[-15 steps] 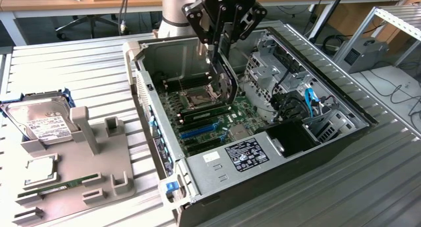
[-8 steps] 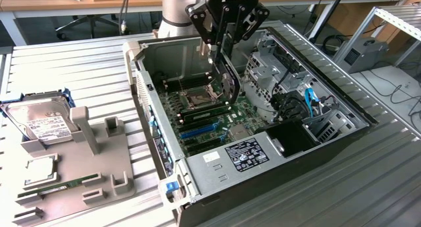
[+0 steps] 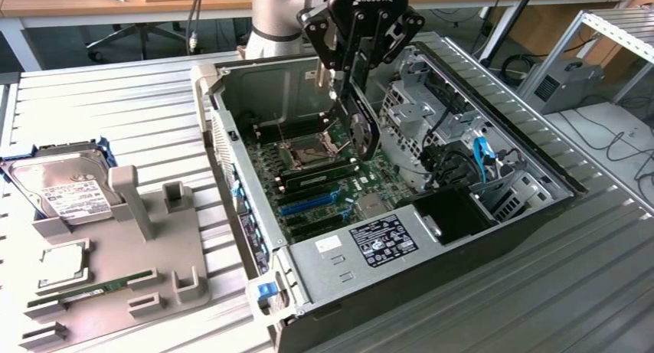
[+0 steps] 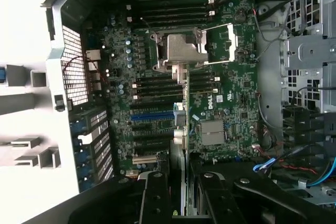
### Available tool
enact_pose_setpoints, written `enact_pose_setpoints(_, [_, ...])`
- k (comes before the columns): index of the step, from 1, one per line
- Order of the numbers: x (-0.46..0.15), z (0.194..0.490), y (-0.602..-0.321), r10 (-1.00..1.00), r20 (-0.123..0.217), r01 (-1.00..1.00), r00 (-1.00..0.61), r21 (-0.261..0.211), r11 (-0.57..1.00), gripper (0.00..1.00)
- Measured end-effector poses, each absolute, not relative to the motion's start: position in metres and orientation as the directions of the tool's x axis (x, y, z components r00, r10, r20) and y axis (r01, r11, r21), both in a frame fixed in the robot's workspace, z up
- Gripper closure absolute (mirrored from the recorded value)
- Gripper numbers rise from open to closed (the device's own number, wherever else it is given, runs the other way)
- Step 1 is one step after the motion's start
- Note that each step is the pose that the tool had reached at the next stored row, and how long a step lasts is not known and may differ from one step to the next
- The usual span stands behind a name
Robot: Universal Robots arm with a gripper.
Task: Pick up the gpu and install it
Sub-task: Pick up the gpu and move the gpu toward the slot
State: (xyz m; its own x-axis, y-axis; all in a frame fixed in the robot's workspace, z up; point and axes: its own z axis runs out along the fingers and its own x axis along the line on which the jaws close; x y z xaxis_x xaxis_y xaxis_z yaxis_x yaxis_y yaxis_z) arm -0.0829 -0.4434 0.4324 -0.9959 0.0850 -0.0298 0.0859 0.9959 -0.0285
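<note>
1. A ribbed silvery metal desk (image 3: 122, 100) fills the scene, with wooden office tables and a swivel chair (image 3: 133, 35) toward 12 o'clock in the exterior view.
2. An open grey-and-black computer case (image 3: 491, 108) (image 4: 73, 56) lies on its side on the desk, showing its green motherboard (image 3: 327, 181) (image 4: 231, 114).
3. The black gripper (image 3: 348, 89) (image 4: 185, 182) reaches down into the case from 12 o'clock in the exterior view.
4. Its fingers (image 4: 155, 198) pinch the gpu (image 3: 360, 131) (image 4: 182, 124), a thin flat dark circuit card, one on each face.
5. The gpu hangs upright and edge-down over the middle of the motherboard. In the exterior view it sits just at 3 o'clock of the metal-framed processor socket (image 3: 306, 152) (image 4: 184, 51).
6. I cannot tell whether its lower edge touches the board.
7. A long blue slot (image 3: 306, 205) (image 4: 152, 115) lies toward 7 o'clock of the card in the exterior view, apart from it.
8. The silvery power supply with a black label (image 3: 378, 242) sits at the case's 6 o'clock end.
9. Toward 8 o'clock of the case stands a grey moulded holder tray (image 3: 112, 315).
10. The tray carries a silver hard drive with a white label (image 3: 61, 188), a square processor chip (image 3: 63, 265) and a slim green memory stick (image 3: 97, 285).
</note>
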Motion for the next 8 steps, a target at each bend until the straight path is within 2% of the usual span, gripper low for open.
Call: enact_pose_setpoints(8, [-0.076, 0.4302, -0.4434, 0.085, -0.03, 0.086, -0.996, -0.029, 0.996, 0.74])
